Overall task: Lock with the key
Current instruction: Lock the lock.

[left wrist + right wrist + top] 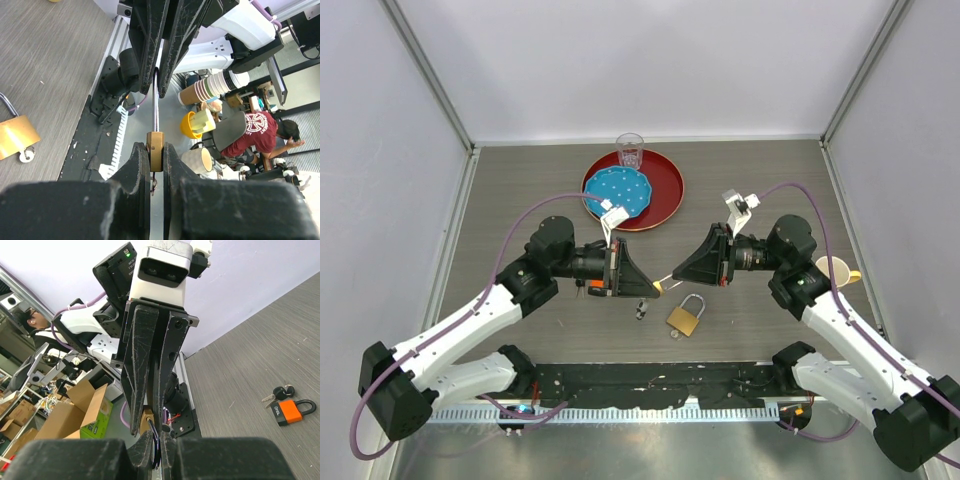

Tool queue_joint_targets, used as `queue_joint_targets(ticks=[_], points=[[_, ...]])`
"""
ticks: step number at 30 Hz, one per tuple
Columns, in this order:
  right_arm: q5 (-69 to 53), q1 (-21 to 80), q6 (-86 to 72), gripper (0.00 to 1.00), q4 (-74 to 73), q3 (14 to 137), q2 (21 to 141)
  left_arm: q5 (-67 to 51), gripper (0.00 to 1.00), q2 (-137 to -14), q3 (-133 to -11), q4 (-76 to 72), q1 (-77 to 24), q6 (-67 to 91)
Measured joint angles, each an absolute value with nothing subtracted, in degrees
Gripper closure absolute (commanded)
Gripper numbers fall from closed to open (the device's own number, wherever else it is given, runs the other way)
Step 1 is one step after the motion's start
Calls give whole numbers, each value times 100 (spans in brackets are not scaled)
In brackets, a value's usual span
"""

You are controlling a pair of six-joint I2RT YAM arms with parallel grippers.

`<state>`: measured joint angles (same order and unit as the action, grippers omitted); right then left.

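My left gripper is shut on a small brass padlock, which I hold above the table between the two arms. In the top view the padlock shows as a yellow spot between both sets of fingers. My right gripper faces it tip to tip and is shut on the padlock's shackle. The shackle's two thin silver legs run from the padlock straight to the right fingers. In the right wrist view the brass padlock is just beyond my right gripper.
A larger brass padlock lies on the table below the grippers, with small keys to its left. An orange padlock with keys lies under the left arm. A red tray with a blue plate and a clear cup stands behind. A mug is at the right.
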<state>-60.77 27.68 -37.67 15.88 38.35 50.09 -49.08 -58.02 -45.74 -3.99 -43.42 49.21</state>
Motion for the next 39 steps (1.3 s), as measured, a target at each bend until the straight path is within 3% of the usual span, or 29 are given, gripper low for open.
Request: queue_joint_targets(ticks=[27,32,33,34,37,38,39], points=[[-5028,3253,-3811,98,1850,3708,5214,-4657,100,-6145,-4840,176,-4342,4563],[-4659,3341,-3660,77,1308,4101,5256,-4460,100,-6086,-4853,178,-4342,4445],[-4563,3354,-3616,69,1155,4224,5293,-4362,100,-6042,-4853,169,-4342,4425],[-4431,3365,-3568,55,980,4379,5330,-4222,100,-5970,-4853,152,-4344,4425],[-3953,3378,-3535,33,720,4692,5430,-3841,100,-5795,-4829,89,-4394,4423],[-3811,3358,-3522,21,659,4799,5461,-3715,100,-5719,-4781,91,-4414,4418],[-3697,3336,-3535,16,613,4873,5483,-3636,100,-5653,-4735,104,-4421,4418]])
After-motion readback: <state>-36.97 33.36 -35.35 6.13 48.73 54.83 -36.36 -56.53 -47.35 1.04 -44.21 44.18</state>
